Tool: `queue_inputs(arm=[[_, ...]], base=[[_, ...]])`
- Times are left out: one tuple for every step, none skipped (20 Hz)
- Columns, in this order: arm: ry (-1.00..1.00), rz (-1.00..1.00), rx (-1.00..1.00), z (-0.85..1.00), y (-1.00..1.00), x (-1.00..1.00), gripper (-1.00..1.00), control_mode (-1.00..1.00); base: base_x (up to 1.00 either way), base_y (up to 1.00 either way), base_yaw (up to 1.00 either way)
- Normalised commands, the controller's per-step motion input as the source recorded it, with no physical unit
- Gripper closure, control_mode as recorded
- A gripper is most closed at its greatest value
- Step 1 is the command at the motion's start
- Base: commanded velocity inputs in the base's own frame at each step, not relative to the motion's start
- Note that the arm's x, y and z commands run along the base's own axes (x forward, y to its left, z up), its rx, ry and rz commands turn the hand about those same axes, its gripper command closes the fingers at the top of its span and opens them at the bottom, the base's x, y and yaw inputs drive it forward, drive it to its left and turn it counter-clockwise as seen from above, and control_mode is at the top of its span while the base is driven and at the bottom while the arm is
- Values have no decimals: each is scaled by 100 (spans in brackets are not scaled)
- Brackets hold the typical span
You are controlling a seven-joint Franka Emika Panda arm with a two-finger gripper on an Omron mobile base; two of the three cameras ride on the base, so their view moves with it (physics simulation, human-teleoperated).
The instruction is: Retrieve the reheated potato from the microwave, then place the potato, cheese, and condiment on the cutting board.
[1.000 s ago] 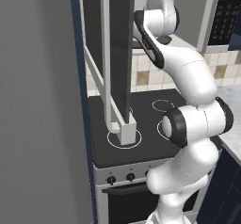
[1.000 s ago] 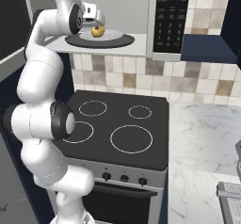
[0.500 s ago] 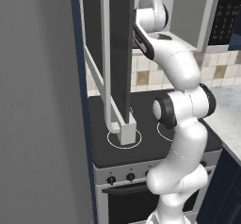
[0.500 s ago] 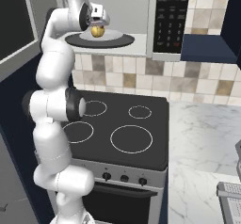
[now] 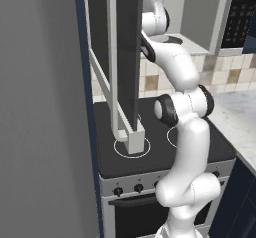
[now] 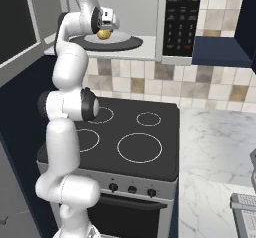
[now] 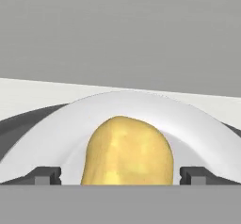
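The microwave (image 6: 180, 17) stands open, its dark glass door (image 5: 125, 57) swung out to the left. Inside, the yellow-brown potato (image 6: 104, 34) lies on a white plate (image 7: 188, 129) over the dark turntable (image 6: 127, 43). My gripper (image 6: 106, 28) reaches into the cavity and is open. In the hand view its fingertips (image 7: 47, 175) stand on either side of the potato (image 7: 124, 150), with a narrow gap on each side, not touching it. The cheese, the condiment and the cutting board are out of view.
Below the microwave is the black-topped stove (image 6: 142, 132) with its oven knobs. A marble counter (image 6: 220, 152) runs off to the right. The open door hangs over the stove's left side, close to my arm. A dark blue cabinet (image 6: 220, 52) sits right of the microwave.
The hand has pushed deeper into the microwave, closing in on the potato. The elbow has swung in and the arm now stands more upright.
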Motion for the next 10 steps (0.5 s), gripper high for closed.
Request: queue_inputs(arm=[[1, 0, 0, -16, 0, 32, -100, -100], [0, 0, 0, -14, 0, 23, -100, -100], [2, 0, 0, -14, 0, 17, 100, -100], [1, 0, 0, -11, 0, 9, 100, -100], [1, 0, 0, -8, 0, 0, 100, -100], [1, 0, 0, -12, 0, 0, 100, -100], [2, 0, 0, -16, 0, 0, 100, -100], [3, -1, 1, -21, 0, 0, 100, -100], [3, -1, 2, -24, -1, -6, 100, -100], [0, -1, 3, -19, -7, -31, 100, -100]], base=[[0, 0, 0], [0, 0, 0], [0, 0, 0], [0, 0, 0], [0, 0, 0], [0, 0, 0], [0, 0, 0], [0, 0, 0], [0, 0, 0], [0, 0, 0]])
